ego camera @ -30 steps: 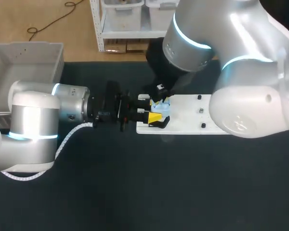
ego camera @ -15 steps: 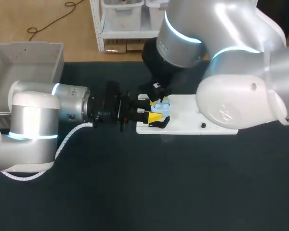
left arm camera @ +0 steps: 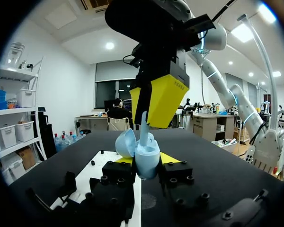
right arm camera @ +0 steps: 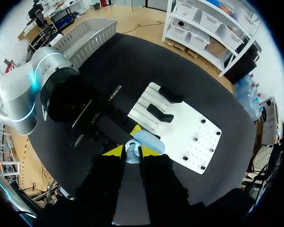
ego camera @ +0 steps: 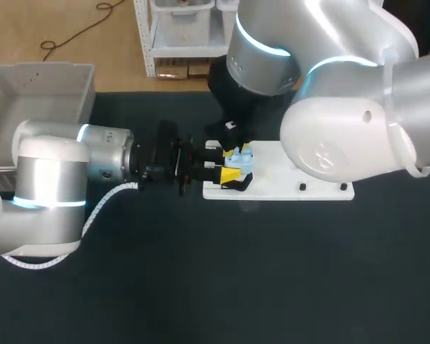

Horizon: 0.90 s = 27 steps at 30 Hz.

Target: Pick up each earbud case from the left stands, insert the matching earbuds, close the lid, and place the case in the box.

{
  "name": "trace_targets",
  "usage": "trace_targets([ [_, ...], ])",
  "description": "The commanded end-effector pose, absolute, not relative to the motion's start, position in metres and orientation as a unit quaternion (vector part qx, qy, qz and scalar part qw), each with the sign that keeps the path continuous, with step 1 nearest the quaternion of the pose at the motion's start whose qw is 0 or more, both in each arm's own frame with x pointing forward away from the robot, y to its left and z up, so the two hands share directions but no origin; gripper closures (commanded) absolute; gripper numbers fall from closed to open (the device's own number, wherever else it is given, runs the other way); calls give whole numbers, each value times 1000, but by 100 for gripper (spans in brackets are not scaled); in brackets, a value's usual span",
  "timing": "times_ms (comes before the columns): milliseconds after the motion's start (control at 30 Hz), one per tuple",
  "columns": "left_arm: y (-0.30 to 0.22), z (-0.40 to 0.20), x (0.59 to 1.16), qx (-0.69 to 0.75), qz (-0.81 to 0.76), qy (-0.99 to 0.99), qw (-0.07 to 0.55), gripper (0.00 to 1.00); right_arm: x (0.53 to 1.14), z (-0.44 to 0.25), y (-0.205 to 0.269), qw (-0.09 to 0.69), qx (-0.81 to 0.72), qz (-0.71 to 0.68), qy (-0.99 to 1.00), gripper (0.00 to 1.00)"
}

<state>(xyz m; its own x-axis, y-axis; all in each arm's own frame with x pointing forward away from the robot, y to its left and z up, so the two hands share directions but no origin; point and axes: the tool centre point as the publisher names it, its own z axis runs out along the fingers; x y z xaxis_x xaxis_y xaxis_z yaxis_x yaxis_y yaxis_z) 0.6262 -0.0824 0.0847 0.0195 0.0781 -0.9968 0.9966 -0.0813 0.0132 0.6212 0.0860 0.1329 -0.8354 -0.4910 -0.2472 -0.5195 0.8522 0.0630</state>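
A light-blue earbud case (left arm camera: 146, 158) stands open, its lid (left arm camera: 127, 142) tipped back, and my left gripper (left arm camera: 146, 163) is shut on its body from both sides. It hangs over the left part of the white plate (ego camera: 322, 188). My right gripper (left arm camera: 157, 104) comes down from above and is shut on a pale earbud (left arm camera: 144, 131), whose stem reaches into the case. In the head view the case (ego camera: 241, 165) shows between the left gripper (ego camera: 231, 169) and the right gripper (ego camera: 238, 149). From the right wrist the case (right arm camera: 132, 147) lies straight below the right gripper (right arm camera: 131, 158).
A grey slatted box (ego camera: 43, 86) sits at the back left of the black table. The white plate carries two black stands (right arm camera: 170, 94) and several small black pegs (ego camera: 302, 187). My right arm's bulky links hang over the plate's right half.
My right arm's upper links have swung leftward over the plate, while its gripper has stayed above the case. The left arm and the case have not moved.
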Motion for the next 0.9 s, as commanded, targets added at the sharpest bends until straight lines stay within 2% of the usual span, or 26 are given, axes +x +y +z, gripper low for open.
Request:
trace_targets([
  [33,-82,85,625,543,-494,495,465,100,620,133,86,111,-264,63,956,100],
  [900,-82,85,625,543,-494,495,465,100,620,127,88,102,-265,72,956,100],
])
